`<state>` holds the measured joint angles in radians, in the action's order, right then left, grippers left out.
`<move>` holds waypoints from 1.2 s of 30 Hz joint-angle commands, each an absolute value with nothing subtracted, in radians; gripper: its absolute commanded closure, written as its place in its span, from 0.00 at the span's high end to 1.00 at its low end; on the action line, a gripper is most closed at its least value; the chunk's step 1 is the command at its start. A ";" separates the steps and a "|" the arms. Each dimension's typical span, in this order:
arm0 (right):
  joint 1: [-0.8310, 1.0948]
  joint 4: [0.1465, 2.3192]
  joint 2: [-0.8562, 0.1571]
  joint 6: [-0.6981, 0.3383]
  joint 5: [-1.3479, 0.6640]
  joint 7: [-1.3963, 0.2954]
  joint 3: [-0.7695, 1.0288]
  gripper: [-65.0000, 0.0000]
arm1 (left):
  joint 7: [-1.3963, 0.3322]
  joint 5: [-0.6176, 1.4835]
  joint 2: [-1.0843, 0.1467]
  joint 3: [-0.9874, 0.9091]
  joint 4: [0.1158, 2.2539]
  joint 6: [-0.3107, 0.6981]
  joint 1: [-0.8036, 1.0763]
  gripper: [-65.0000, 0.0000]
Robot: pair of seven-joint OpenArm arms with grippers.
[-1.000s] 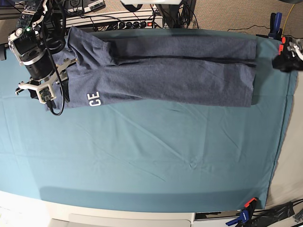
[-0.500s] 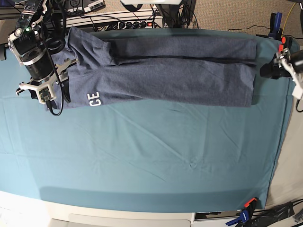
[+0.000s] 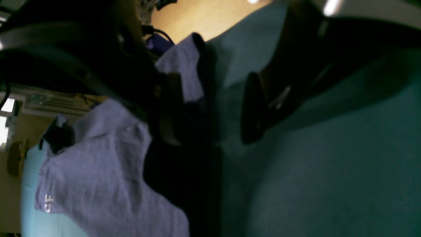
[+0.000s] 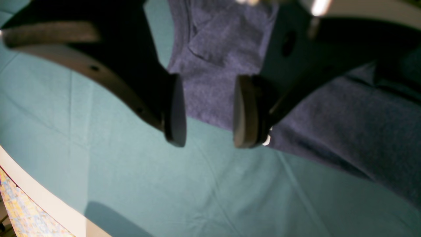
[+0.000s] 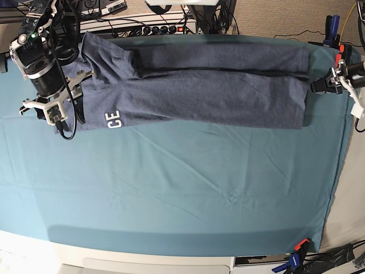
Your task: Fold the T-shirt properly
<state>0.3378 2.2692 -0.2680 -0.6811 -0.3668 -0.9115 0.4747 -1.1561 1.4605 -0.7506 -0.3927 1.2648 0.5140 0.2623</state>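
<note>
Teal tablecloth (image 5: 171,194) under folded T-shirt (image 5: 217,85)

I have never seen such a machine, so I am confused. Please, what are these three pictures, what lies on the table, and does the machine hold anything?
It is a robot with two arms. One picture looks down from above; the other two come from cameras at each arm's wrist. A grey-blue T-shirt, folded into a long strip, lies on a teal tablecloth. The right gripper hangs open over the shirt's end with the white letters. The left gripper is open at the opposite end. Neither holds anything.
</note>
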 commanded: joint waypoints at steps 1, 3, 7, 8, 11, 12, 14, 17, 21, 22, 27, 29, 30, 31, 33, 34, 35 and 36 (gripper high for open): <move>0.332 2.281 -0.280 -0.676 -0.376 -0.887 0.479 0.38 | -1.158 1.484 -0.775 -0.400 1.277 0.522 0.255 0.42; 0.332 2.281 -0.279 -0.676 -0.376 -0.887 0.479 0.38 | -1.169 1.484 -0.768 -0.400 1.277 0.538 0.255 0.42; 0.332 2.281 -0.279 -0.676 -0.376 -0.887 0.479 0.38 | -1.155 1.484 -0.757 -0.399 1.277 0.548 0.255 0.43; 0.332 2.281 -0.279 -0.676 -0.376 -0.887 0.479 0.38 | -1.142 1.484 -0.757 -0.399 1.277 0.561 0.255 0.43; 0.332 2.281 -0.279 -0.676 -0.376 -0.887 0.479 0.38 | -1.122 1.484 -0.757 -0.399 1.288 0.589 0.255 0.46; 0.333 2.281 -0.279 -0.676 -0.376 -0.887 0.479 0.38 | -1.116 1.484 -0.757 -0.399 1.297 0.589 0.255 0.47; 0.333 2.281 -0.279 -0.676 -0.376 -0.887 0.479 0.38 | -1.103 1.484 -0.757 -0.399 1.315 0.612 0.256 0.49; 0.333 2.281 -0.268 -0.675 -0.375 -0.887 0.479 0.38 | -1.099 1.484 -0.757 -0.399 1.356 0.671 0.261 0.49; 0.332 2.281 -0.242 -0.676 -0.374 -0.887 0.479 0.38 | -1.099 1.484 -0.757 -0.400 1.461 0.698 0.306 0.60; 0.333 2.281 -0.240 -0.676 -0.374 -0.887 0.479 0.38 | -1.091 1.484 -0.757 -0.399 1.491 0.698 0.323 0.65; 0.332 2.281 -0.241 -0.676 -0.373 -0.886 0.479 0.38 | -1.010 1.452 -0.757 -0.400 1.584 0.631 0.382 0.68; 0.332 2.281 -0.241 -0.676 -0.374 -0.886 0.479 0.38 | -0.977 1.404 -0.758 -0.399 1.583 0.609 0.381 0.68; 0.332 2.281 -0.241 -0.676 -0.374 -0.886 0.479 0.38 | -0.962 1.383 -0.759 -0.399 1.583 0.593 0.382 0.68; 0.332 2.281 -0.241 -0.676 -0.374 -0.886 0.479 0.38 | -0.948 1.361 -0.760 -0.399 1.583 0.575 0.381 0.68; 0.332 2.281 -0.241 -0.676 -0.374 -0.886 0.479 0.38 | -0.929 1.328 -0.759 -0.399 1.583 0.545 0.382 0.68; 0.332 2.281 -0.241 -0.676 -0.374 -0.886 0.479 0.38 | -0.917 1.311 -0.759 -0.399 1.583 0.531 0.382 0.68; 0.332 2.281 -0.241 -0.676 -0.374 -0.885 0.479 0.38 | -0.914 1.300 -0.760 -0.399 1.583 0.517 0.382 0.68; 0.332 2.281 -0.241 -0.676 -0.374 -0.884 0.479 0.38 | -0.915 1.293 -0.759 -0.399 1.583 0.504 0.382 0.68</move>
